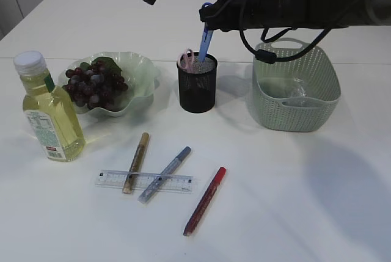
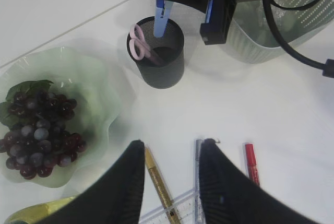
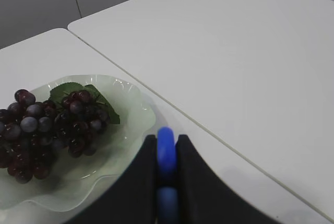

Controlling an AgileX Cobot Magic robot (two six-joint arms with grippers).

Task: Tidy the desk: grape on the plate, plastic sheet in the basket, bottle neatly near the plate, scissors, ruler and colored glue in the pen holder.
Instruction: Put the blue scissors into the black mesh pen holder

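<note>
My right gripper (image 1: pixel 208 14) is shut on a blue glue pen (image 1: pixel 206 39), holding it upright with its lower end in the black mesh pen holder (image 1: pixel 197 88); the pen shows between the jaws (image 3: pixel 166 145). Pink-handled scissors (image 1: pixel 187 59) stand in the holder. Grapes (image 1: pixel 95 85) lie on the green plate (image 1: pixel 143 69). The bottle (image 1: pixel 49 112) stands left of the plate. A clear ruler (image 1: pixel 177 182) lies over a gold pen (image 1: pixel 135 162) and a silver pen (image 1: pixel 165 166), with a red pen (image 1: pixel 205 201) beside them. My left gripper (image 2: pixel 172 148) is open and empty above them.
The green basket (image 1: pixel 296 112) stands right of the holder with the plastic sheet (image 1: pixel 297 94) inside. The right arm and its cables hang above the basket and holder. A seam between tables runs behind the plate.
</note>
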